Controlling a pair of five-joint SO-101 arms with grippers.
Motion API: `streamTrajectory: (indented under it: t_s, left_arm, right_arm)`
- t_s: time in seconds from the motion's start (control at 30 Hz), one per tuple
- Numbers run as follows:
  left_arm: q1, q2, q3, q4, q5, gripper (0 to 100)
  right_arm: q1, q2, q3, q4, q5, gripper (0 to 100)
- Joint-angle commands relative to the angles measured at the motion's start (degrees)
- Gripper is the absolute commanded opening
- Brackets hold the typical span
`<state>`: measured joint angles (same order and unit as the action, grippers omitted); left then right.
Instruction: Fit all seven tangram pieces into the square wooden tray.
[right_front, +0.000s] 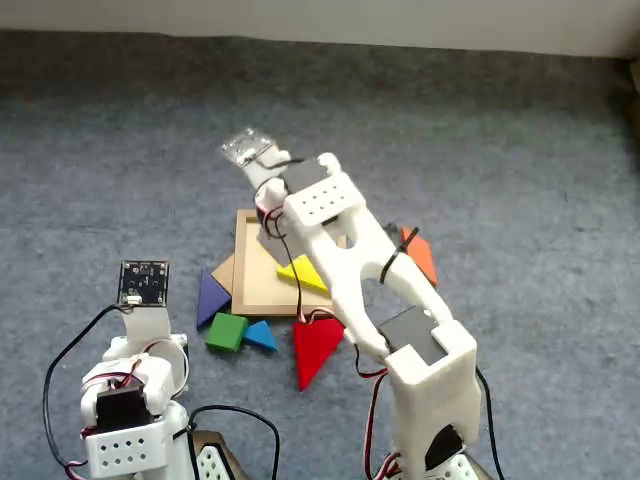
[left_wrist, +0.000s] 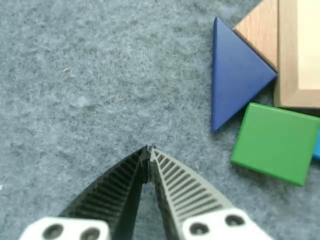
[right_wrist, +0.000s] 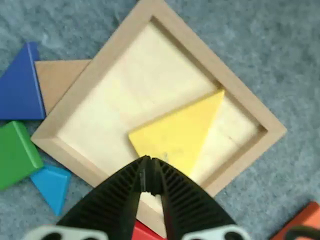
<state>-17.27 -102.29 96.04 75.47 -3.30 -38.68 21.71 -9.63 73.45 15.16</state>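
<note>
Right wrist view: the right claw (right_wrist: 150, 175) has its fingers pressed together with nothing between them. It hangs over the square wooden tray (right_wrist: 100, 67). Its tips are at the edge of the yellow triangle (right_wrist: 182, 132), which lies flat inside the tray just beyond them; I cannot tell whether the tips touch it. Outside the tray, to one side of this claw, a dark blue triangle (right_wrist: 22, 85) and a bare wooden piece (right_wrist: 57, 82) sit against the rim. A green square (right_wrist: 17, 155) and a light blue triangle (right_wrist: 50, 182) lie nearer the claw's base. A red triangle (right_wrist: 145, 232) shows under the claw, and an orange piece (right_wrist: 305, 220) lies off to its other side, apart from the tray.

The left claw (left_wrist: 149, 152) is also closed on nothing, poised over the bare grey desk (left_wrist: 75, 75). The dark blue triangle, the green square and a corner of the tray lie ahead of it and to its right, near but not touching.
</note>
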Motion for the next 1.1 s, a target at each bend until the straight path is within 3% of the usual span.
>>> streamTrajectory:
  t_s: [0.0, 0.33, 0.6, 0.77, 1.07]
  left_arm:
    - [-0.75, -1.71, 1.19, 0.26, -0.09, 3]
    - [-0.75, -1.71, 1.19, 0.26, -0.09, 3]
    - [-0.75, -1.71, 1.19, 0.26, -0.09, 3]
    - [-0.75, -1.71, 1.19, 0.26, -0.09, 3]
    - [-0.75, -1.71, 1.19, 0.26, -0.09, 3]
  right_arm:
    - [-0.84, -3.74, 4.35, -9.45, -2.11, 0.6]
    - [-0.04, -3.65, 14.73, -21.93, -1.76, 0.6]
    - [8.75, -3.74, 16.66, -21.67, -1.76, 0.6]
    - [12.62, -4.00, 16.22, -15.52, -1.76, 0.6]
    - [10.95, -16.22, 12.62, -4.18, -1.76, 0.5]
